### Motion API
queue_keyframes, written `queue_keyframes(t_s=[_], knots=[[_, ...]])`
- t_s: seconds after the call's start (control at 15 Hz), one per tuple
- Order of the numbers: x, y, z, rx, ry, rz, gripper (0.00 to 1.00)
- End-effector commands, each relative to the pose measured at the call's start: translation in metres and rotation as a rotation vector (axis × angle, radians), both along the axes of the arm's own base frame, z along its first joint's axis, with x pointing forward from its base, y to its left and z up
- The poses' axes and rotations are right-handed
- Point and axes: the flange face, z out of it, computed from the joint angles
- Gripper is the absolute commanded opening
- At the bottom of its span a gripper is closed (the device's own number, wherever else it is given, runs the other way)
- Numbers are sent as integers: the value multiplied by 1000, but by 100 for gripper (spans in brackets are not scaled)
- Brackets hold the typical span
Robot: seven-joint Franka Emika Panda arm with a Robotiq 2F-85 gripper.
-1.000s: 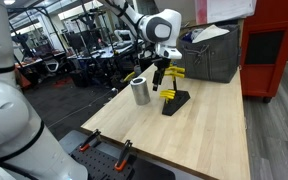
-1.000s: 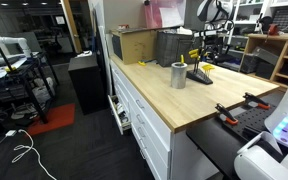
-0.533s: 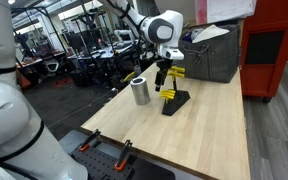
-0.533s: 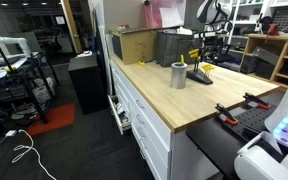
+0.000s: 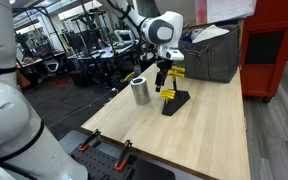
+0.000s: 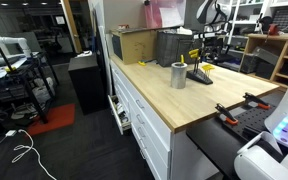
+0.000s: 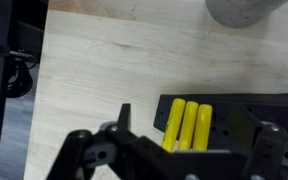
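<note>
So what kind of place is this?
Probably a robotics lab or workshop: a wooden workbench with drawers below, clamps on its edge, a red cabinet beside it, and cluttered equipment racks behind.

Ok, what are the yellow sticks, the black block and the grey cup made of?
The three yellow rounded sticks: probably smooth plastic, even colour, soft sheen. The black rectangular block under them: matte plastic or rubber, hard to tell. The grey cylindrical cup: likely brushed metal, dull silver with pale highlights.
</note>
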Motion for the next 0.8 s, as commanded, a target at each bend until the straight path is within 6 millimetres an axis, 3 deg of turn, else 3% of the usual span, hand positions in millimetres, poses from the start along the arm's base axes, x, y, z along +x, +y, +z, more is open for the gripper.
queue_keyframes(t_s=[0.0,0.27,0.73], knots=[[10,-13,-1,-43,-13,-42,100],[21,-24,1,-86,-43,-89,100],[25,-20,-11,-94,-13,-108,100]])
